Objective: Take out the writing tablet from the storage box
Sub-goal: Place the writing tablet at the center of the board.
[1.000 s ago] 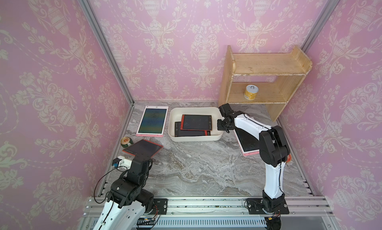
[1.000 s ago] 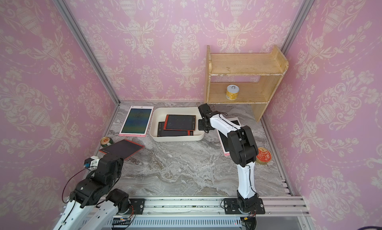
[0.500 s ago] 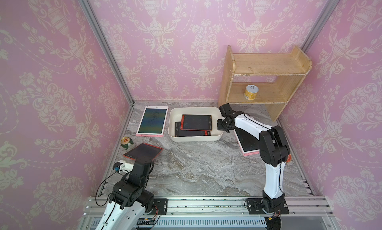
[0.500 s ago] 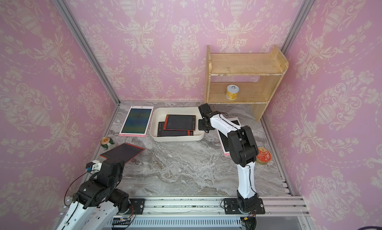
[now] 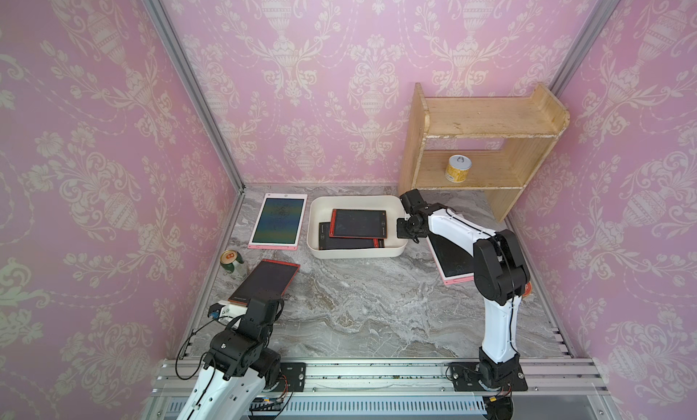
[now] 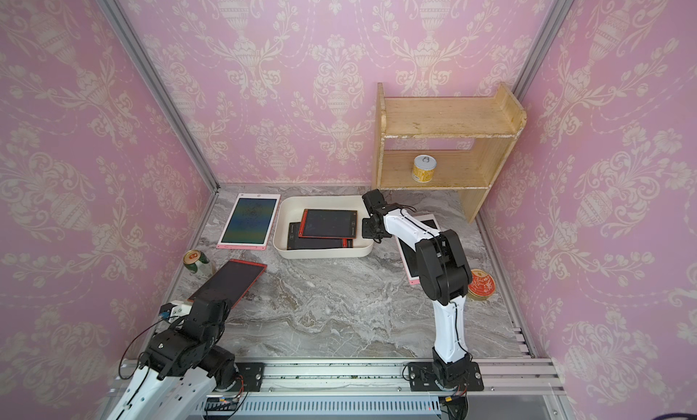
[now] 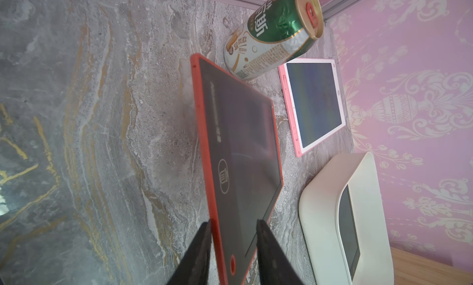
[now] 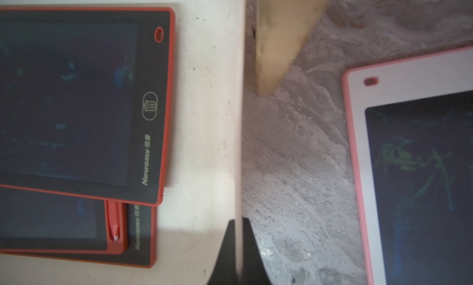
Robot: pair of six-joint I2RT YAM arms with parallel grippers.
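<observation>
On the left gripper [image 7: 233, 222], jaws parted wider than the edge between them: the near end of the red-framed writing tablet [image 5: 266, 280], tilted, that end up off the marble table [image 5: 358, 305], outside the storage box [image 5: 354, 253] lying well ahead. On the right gripper [image 8: 239, 221], jaws clamped shut on the box's side wall, two more red-framed tablets [image 5: 360, 224] stacked just inside.

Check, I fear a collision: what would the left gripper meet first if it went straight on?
The red-framed writing tablet: its near end lies between the left gripper's parted jaws. Beyond its far end stands a green drink can, possibly in line.
</observation>
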